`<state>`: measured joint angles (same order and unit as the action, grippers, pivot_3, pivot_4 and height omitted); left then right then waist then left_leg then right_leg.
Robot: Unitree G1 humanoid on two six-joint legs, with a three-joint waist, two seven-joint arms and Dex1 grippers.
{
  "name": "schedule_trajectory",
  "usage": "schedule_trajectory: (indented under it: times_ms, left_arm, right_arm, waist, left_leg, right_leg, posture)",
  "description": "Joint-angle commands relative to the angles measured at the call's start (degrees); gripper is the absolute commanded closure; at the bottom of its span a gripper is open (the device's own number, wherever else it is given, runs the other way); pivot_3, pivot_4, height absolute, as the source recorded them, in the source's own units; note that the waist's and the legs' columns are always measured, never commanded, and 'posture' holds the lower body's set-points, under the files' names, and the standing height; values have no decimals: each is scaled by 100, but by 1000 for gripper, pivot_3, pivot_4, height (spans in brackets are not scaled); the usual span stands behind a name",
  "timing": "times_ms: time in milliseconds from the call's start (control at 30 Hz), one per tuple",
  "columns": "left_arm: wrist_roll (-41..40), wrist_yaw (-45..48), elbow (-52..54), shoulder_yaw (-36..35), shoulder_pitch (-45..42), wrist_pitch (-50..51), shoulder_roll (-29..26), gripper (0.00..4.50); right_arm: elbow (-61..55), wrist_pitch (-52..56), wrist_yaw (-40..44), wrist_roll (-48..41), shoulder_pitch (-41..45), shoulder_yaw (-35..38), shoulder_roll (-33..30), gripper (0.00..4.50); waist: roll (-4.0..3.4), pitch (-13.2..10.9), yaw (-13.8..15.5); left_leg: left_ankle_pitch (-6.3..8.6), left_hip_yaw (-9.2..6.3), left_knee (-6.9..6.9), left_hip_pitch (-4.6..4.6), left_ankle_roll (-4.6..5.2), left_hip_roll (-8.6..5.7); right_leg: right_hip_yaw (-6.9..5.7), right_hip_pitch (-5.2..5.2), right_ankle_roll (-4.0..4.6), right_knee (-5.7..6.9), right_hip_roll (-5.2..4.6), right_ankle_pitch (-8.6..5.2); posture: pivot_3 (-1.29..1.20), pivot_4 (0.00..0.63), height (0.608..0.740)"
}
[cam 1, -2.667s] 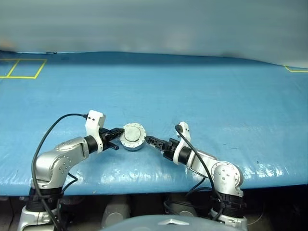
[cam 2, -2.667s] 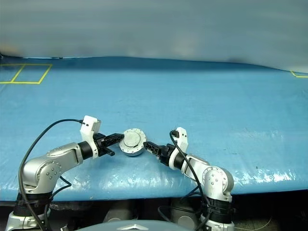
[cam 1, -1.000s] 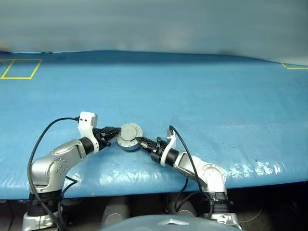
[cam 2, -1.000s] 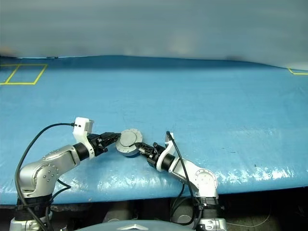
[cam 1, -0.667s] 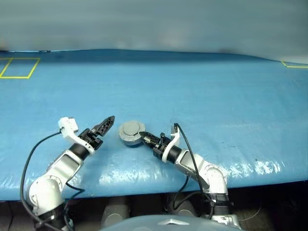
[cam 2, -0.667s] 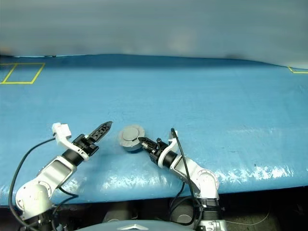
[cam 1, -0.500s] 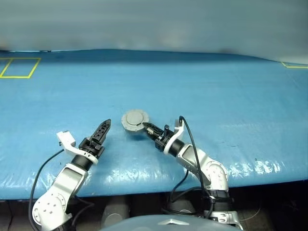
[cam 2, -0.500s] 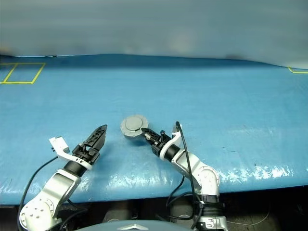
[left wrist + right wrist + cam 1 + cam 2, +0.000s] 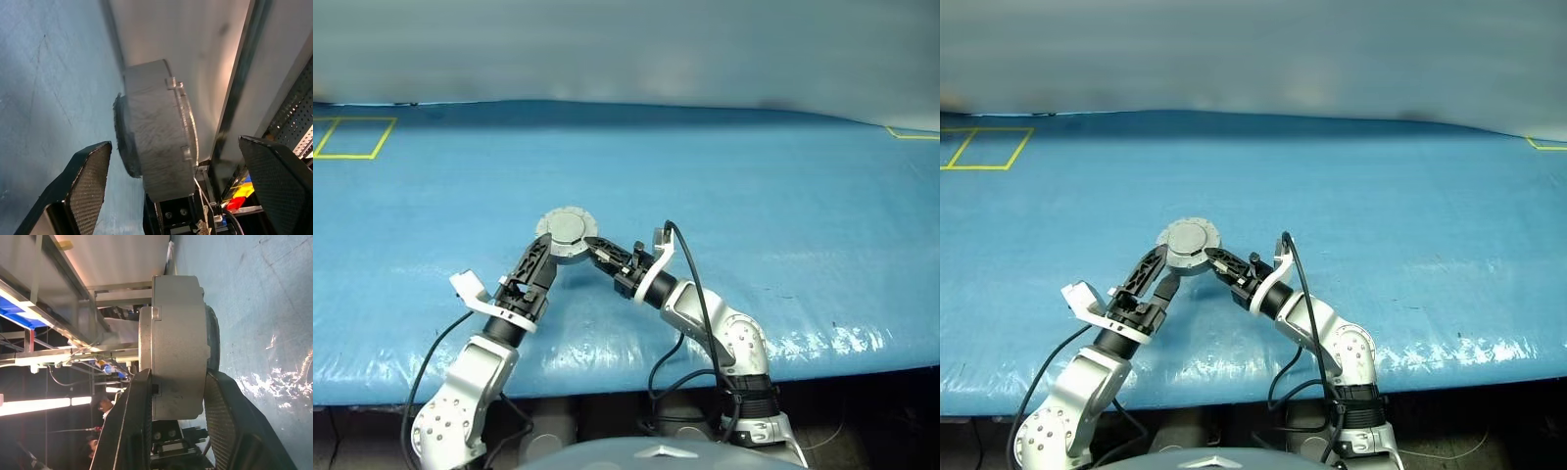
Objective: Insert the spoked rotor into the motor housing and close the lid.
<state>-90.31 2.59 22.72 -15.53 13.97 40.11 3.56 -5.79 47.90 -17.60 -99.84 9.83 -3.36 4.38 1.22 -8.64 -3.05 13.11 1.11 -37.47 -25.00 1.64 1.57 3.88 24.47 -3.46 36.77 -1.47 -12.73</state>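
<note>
Facing up: motor housing (image 9: 566,235), lid (image 9: 185,125) topmost

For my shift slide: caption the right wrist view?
Right gripper clamps the closed motor housing above the blue table.

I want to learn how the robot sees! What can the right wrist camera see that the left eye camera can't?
Right wrist view alone: how the right gripper clamps the round grey metal motor housing, with its lid closed, across its thickness.

Left eye view alone: the whole blue table cover, yellow floor-tape square, and the open left gripper beside the housing.

Both share: the housing, the right gripper, blue cover.
</note>
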Motion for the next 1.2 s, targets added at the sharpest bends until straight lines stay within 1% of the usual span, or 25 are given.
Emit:
schedule_trajectory:
  times_ms: [33,300,400,433,533,567,667,700,767,800,833,967,1033,1100,1200]
  left_arm:
    - [-219,158,9,242,-41,-257,368,0]
    - [-443,122,-177,448,-232,-650,240,0]
    - [-543,46,-176,498,-257,-732,212,571]
    - [-567,47,-143,512,-252,-762,202,845]
    - [-645,-9,-35,552,-225,-825,167,1902]
    - [-654,-29,-9,565,-221,-835,152,2080]
    - [-656,-135,38,572,-228,-895,113,2063]
    - [-638,-194,44,563,-250,-920,90,2063]
    - [-614,-310,39,527,-317,-980,50,2063]
    - [-602,-363,20,499,-364,-1015,22,2063]
    - [-600,-397,10,482,-389,-1039,1,2063]
    - [-506,-631,-305,171,-817,-1110,-383,2063]
    - [-474,-675,-534,30,-1037,-1108,-566,2063]
    - [-388,-692,-916,-151,-1410,-1082,-841,2063]
    - [-116,-589,-1407,-282,-1862,-1007,-1174,2063]
  right_arm:
    - [-533,46,92,-395,-8,-183,222,3353]
    - [-679,96,102,-496,-177,-397,54,3353]
    - [-692,115,125,-464,-185,-420,19,3353]
    - [-701,115,149,-426,-182,-418,6,3353]
    - [-773,83,297,-94,-157,-401,-56,3353]
    - [-794,79,352,11,-150,-399,-80,3353]
    - [-862,63,579,372,-139,-390,-164,3353]
    - [-913,19,719,627,-130,-385,-221,3353]
    - [-1004,-86,950,1097,-127,-371,-311,2626]
    - [-1098,-103,1174,1468,-86,-435,-474,2379]
    - [-1163,-110,1345,1728,-65,-487,-580,2029]
    - [-1830,-562,2304,3880,97,-1206,-1609,722]
    - [-1929,-869,2595,4574,74,-1439,-1843,43]
    - [-2017,-1291,2860,5437,12,-1728,-2117,0]
    - [-2006,-1803,3146,6364,-104,-2015,-2322,0]
  waist:
    - [0,0,0]
    - [0,0,-1]
    - [0,0,2]
    - [0,0,3]
    - [1,1,5]
    - [1,1,6]
    - [1,1,9]
    - [0,1,9]
    - [1,1,17]
    - [0,1,20]
    - [0,0,22]
    - [0,0,76]
    - [1,1,89]
    - [1,1,110]
    - [4,3,128]
  left_leg:
    - [0,0,-1,0,0,1]
    - [0,-1,-7,-1,0,1]
    - [0,-1,-9,-1,0,1]
    - [0,-1,-11,-1,0,1]
    - [0,-1,-14,-1,1,0]
    - [0,-1,-15,-1,1,0]
    - [0,-1,-18,-1,1,0]
    - [0,-1,-19,-1,1,0]
    - [0,-1,-21,-1,1,0]
    - [0,-1,-22,-1,1,0]
    - [0,-2,-24,-1,1,0]
    - [-1,0,-36,0,1,-10]
    - [-3,0,-39,4,-3,-16]
    - [-5,1,-38,8,-7,-14]
    - [-10,5,-40,7,-15,-14]
  right_leg:
    - [0,0,0,1,0,0]
    - [0,-2,0,2,1,0]
    - [0,-3,-1,3,1,1]
    - [0,-4,-2,3,1,1]
    - [0,-5,-3,2,1,2]
    - [0,-6,-4,2,1,2]
    - [0,-6,-5,3,4,3]
    - [0,-6,-5,4,6,3]
    - [0,-7,-6,4,6,3]
    - [0,-8,-7,4,6,4]
    - [0,-9,-8,4,6,5]
    - [0,-11,-12,6,8,7]
    - [-3,-15,-13,6,19,7]
    - [-2,-16,-12,10,23,7]
    - [-3,-18,-16,11,31,6]
  posture:
    - [0,150,740]
    - [0,150,740]
    - [0,150,740]
    - [0,150,740]
    - [0,150,740]
    - [0,150,740]
    - [0,150,740]
    - [0,150,740]
    - [0,150,740]
    - [0,150,740]
    - [0,150,740]
    - [0,150,740]
    - [0,150,740]
    - [0,150,740]
    - [0,150,740]
